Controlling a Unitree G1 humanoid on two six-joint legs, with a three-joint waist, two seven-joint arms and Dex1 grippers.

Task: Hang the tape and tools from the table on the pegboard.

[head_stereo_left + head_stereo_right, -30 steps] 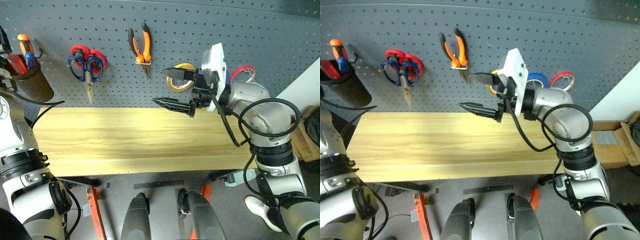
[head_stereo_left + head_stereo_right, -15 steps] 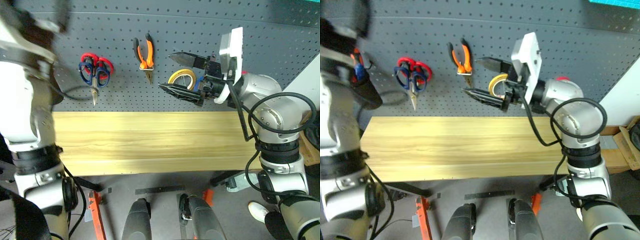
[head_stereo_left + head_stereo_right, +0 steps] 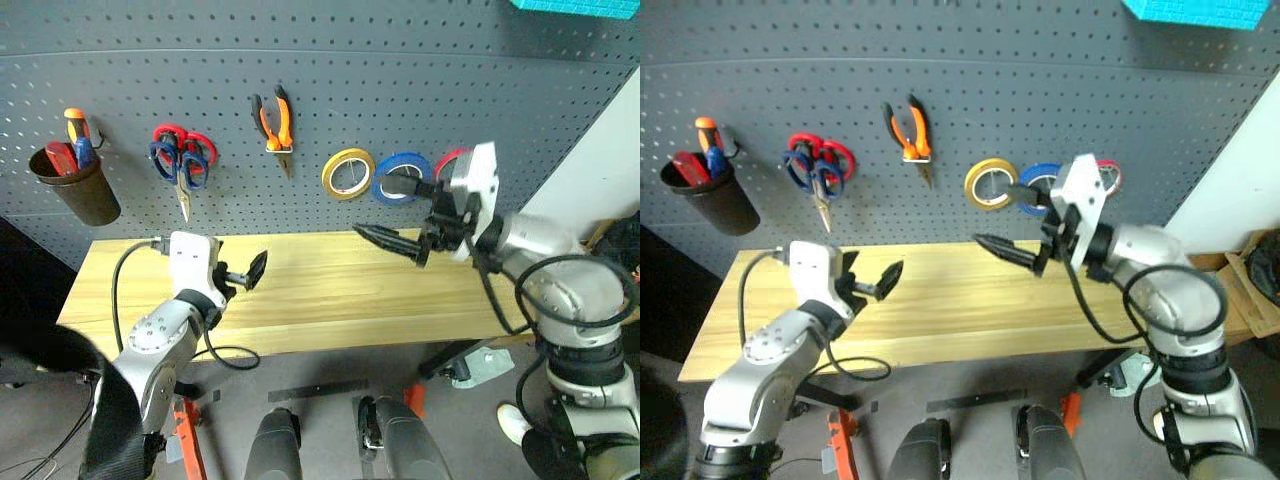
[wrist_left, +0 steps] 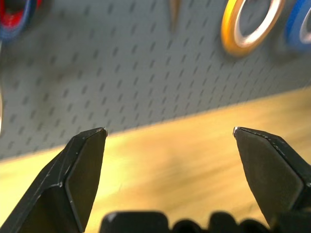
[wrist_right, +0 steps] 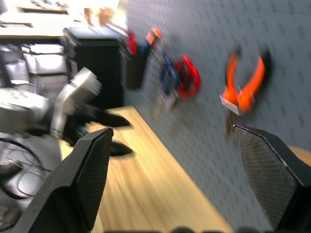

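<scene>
Now: pegboard point(image 3: 400, 90) above worktop point(image 3: 330, 290) | blue-handled scissors point(image 3: 168, 165), pliers point(image 3: 273, 118), blue tape point(image 3: 401, 178) hang on pegboard; screwdriver point(image 3: 60, 157) in cup point(image 3: 75, 190) on pegboard | left pincer point(image 3: 250, 272) spread, empty, over worktop | right pincer point(image 3: 392, 212) spread, empty, below blue tape

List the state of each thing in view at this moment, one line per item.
left gripper: open, empty, over the table
right gripper: open, empty
blue tape: hung on the pegboard
yellow tape: hung
red tape: hung, partly hidden
pliers: hung, shut
scissors pair: hung, shut
screwdrivers: standing in the cup
</scene>
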